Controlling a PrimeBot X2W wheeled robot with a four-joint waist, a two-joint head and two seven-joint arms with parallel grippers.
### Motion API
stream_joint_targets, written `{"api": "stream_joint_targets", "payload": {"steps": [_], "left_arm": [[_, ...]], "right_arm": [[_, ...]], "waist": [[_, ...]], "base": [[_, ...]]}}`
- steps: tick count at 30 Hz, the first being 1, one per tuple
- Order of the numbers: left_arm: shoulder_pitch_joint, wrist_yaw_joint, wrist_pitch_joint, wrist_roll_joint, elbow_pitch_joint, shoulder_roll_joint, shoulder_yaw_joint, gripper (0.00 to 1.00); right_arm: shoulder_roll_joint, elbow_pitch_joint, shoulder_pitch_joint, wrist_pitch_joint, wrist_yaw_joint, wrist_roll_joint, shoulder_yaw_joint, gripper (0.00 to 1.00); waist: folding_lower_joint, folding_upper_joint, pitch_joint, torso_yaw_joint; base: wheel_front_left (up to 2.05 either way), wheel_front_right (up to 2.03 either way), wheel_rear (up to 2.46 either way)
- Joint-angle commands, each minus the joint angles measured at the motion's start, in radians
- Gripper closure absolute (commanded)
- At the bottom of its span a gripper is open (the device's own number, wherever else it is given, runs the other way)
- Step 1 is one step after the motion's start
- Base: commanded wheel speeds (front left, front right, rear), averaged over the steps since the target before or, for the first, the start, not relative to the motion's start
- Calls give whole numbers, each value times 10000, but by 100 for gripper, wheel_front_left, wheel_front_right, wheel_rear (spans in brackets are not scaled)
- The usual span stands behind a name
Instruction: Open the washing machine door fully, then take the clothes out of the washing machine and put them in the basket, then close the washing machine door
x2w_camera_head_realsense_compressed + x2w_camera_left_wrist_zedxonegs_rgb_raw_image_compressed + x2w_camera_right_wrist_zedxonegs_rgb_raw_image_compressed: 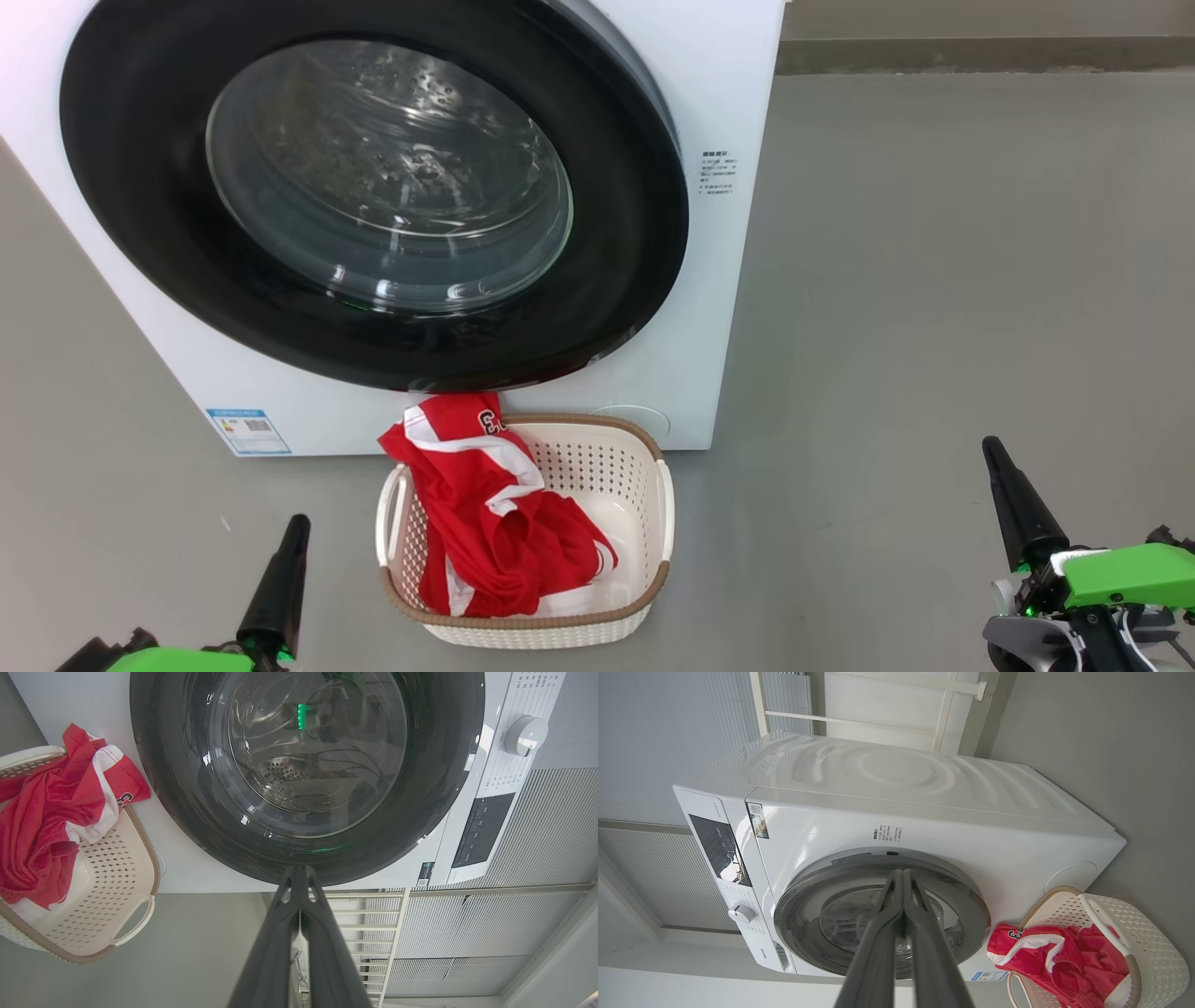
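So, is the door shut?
Shut, it seems: the door lies with its black rim flush against the washer front in the head and right wrist views.

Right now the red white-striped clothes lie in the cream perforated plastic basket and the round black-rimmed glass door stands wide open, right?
No: the round black-rimmed glass door is shut against the white washing machine, as the head view shows. The red clothes do lie in the cream basket.

One washing machine (738, 280), one door (121, 149), one basket (583, 467), one tangle of red clothes (485, 527) (separate pieces not countable)
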Motion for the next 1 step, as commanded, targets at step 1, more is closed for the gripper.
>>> {"api": "stream_joint_targets", "payload": {"steps": [1], "left_arm": [[-393, -69, 34, -109, -271, 108, 347, 100]], "right_arm": [[-105, -246, -474, 54, 8, -21, 166, 100]], "waist": [[0, 0, 0, 0]], "base": [[0, 0, 0]]}}
